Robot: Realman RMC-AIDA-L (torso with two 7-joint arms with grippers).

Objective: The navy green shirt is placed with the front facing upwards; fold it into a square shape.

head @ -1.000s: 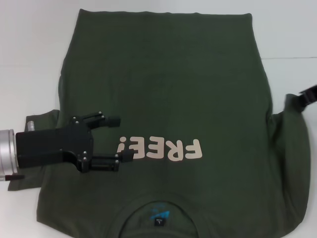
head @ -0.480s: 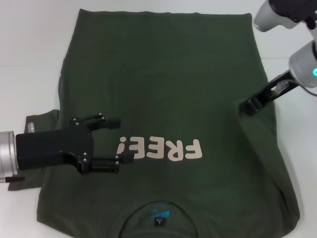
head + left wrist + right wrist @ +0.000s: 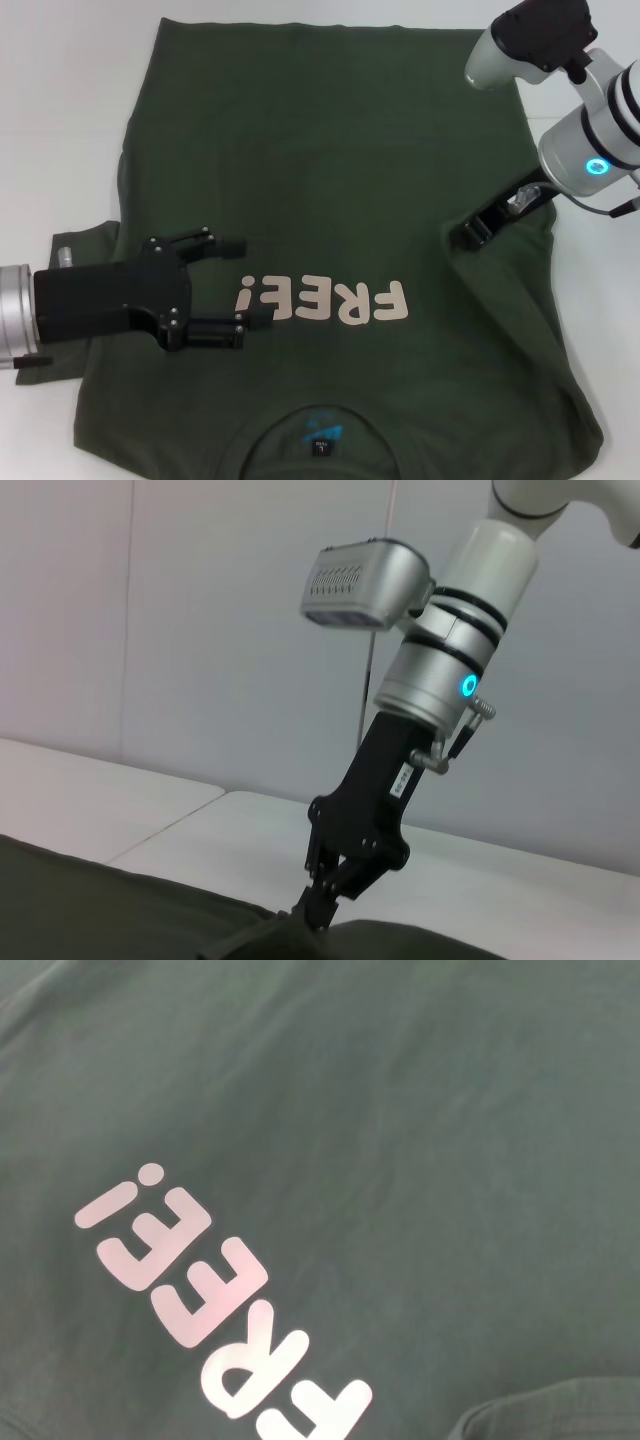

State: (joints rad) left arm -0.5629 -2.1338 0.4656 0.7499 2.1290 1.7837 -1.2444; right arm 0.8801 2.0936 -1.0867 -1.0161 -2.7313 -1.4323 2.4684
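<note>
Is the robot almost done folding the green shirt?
Not yet. The navy green shirt is face up, its right sleeve already folded in by the right gripper. The left gripper, open, hovers near the lettering; the left sleeve sticks out. The square is not made.

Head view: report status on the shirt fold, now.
Left gripper open, hovering by the chest lettering. Right gripper pinching folded-in sleeve fabric of the dark olive-green cotton T-shirt. Nothing in the way.
</note>
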